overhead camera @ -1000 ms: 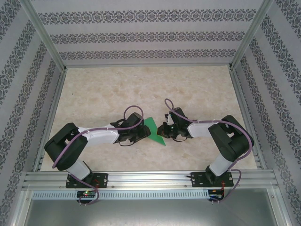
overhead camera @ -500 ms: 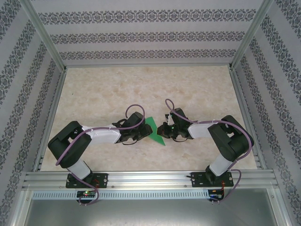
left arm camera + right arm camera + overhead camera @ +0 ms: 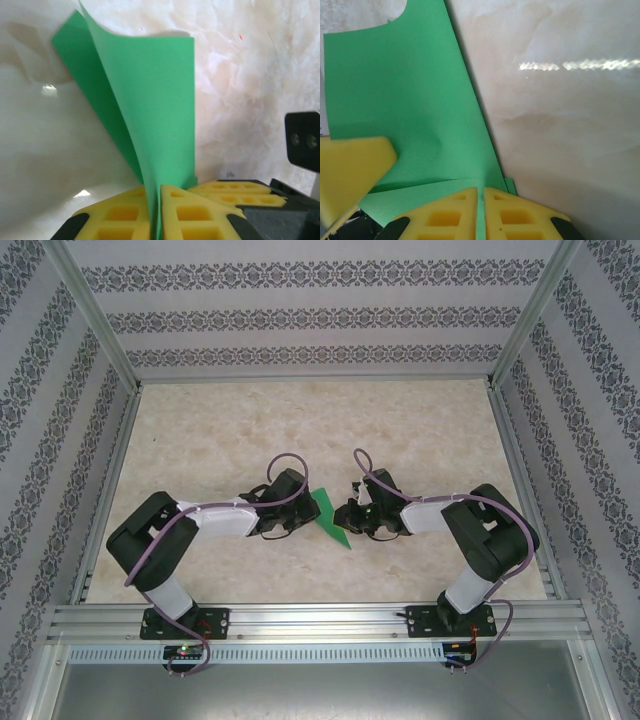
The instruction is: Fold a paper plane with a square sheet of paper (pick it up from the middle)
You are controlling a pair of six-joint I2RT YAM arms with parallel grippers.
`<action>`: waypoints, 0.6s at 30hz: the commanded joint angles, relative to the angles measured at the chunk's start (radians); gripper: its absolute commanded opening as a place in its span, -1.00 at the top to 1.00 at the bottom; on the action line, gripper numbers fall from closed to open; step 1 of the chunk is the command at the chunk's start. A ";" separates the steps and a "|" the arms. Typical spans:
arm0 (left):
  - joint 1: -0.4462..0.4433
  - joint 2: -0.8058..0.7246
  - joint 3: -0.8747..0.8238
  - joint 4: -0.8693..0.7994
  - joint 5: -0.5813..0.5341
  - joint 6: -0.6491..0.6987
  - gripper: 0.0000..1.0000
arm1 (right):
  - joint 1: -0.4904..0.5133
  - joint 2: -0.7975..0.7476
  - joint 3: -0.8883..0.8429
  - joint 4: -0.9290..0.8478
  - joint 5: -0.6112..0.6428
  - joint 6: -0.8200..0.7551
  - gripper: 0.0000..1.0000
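You are working on a pale marbled table (image 3: 420, 430) inside a patterned enclosure. The left arm (image 3: 215, 520) and right arm (image 3: 440, 512) both reach in toward the middle of its near half. Between them sits the green sheet (image 3: 328, 515), already partly folded. From above it is a narrow slanted shape, with its far end toward the left arm and its near tip toward the right. The left gripper (image 3: 159, 200) is clamped on it: its wrist camera has two layers of paper rising out of the closed yellow pads (image 3: 120, 215) and spreading apart toward the far edge. The right gripper (image 3: 481, 207) also appears closed on the paper, with a thin green line caught between its pads and the flat layers running away to its left. One pad of the left gripper (image 3: 350, 170) lies just beside that spot, so the two tools are very close. To do this fold well, hold one pinch steady as the anchor and move only the other arm, slowly and low over the table, so the layers line up edge to edge before you press the crease. I judge the main risks to be the fingers colliding and the thin paper tearing or slipping if both arms pull apart.
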 commanded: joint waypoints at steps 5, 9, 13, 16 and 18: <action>0.030 0.033 0.108 -0.118 0.023 0.105 0.86 | -0.002 0.003 0.014 0.012 0.029 0.007 0.72; 0.045 0.059 0.144 -0.154 0.038 0.111 0.93 | -0.003 -0.039 0.017 -0.007 0.046 -0.021 0.65; 0.054 0.087 0.192 -0.221 0.048 0.122 0.99 | 0.008 -0.155 0.001 -0.111 0.162 -0.138 0.32; 0.058 0.096 0.208 -0.247 0.057 0.123 1.00 | 0.029 -0.256 -0.015 -0.177 0.239 -0.240 0.30; 0.059 0.100 0.211 -0.243 0.068 0.118 1.00 | 0.058 -0.303 -0.018 -0.218 0.304 -0.291 0.31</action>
